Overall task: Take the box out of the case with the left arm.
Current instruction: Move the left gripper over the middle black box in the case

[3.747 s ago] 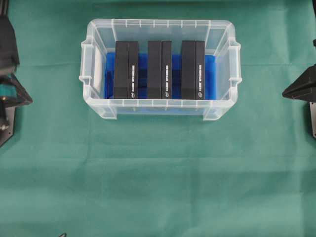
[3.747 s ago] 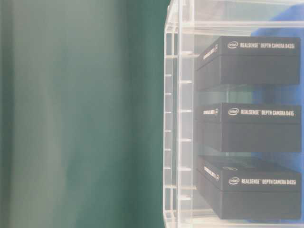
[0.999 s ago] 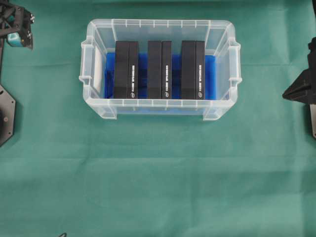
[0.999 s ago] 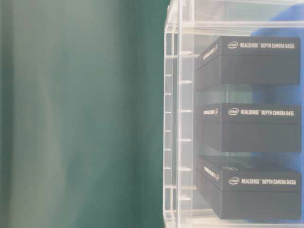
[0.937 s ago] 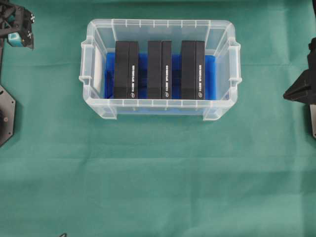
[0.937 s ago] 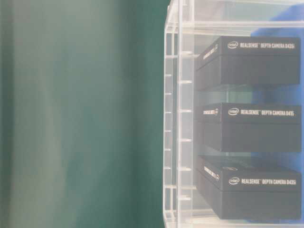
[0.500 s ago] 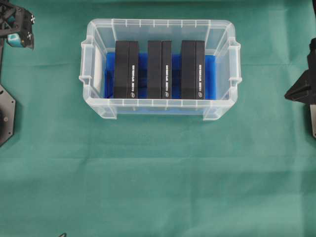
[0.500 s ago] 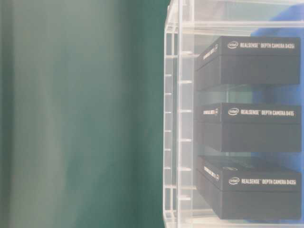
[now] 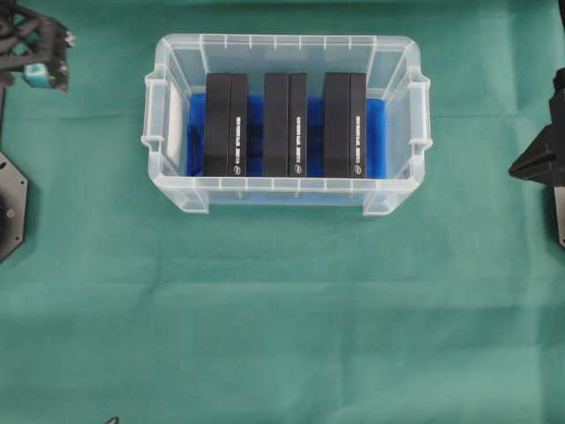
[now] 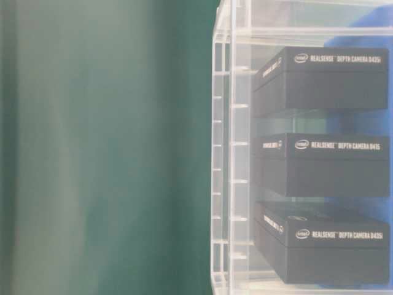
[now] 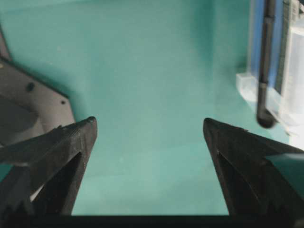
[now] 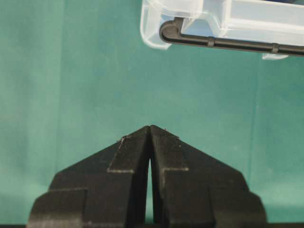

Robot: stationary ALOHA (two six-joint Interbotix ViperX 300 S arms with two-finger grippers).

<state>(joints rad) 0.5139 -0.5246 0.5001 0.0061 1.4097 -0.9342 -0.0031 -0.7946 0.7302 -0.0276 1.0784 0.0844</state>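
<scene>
Here the case [image 9: 287, 190] sits on the green cloth [image 9: 282, 318], toward the far middle of the table, with 3 black boxes standing side by side on its blue lining [image 9: 253, 115]: the left box [image 9: 226, 124], the middle box [image 9: 285, 124] and the right box [image 9: 344, 124]. The left gripper [image 11: 148, 124] hangs over bare cloth well apart from the case's left end, its jaws spread wide and empty. The right gripper [image 12: 150, 127] rests off to the case's right, fingertips pressed together, holding nothing.
</scene>
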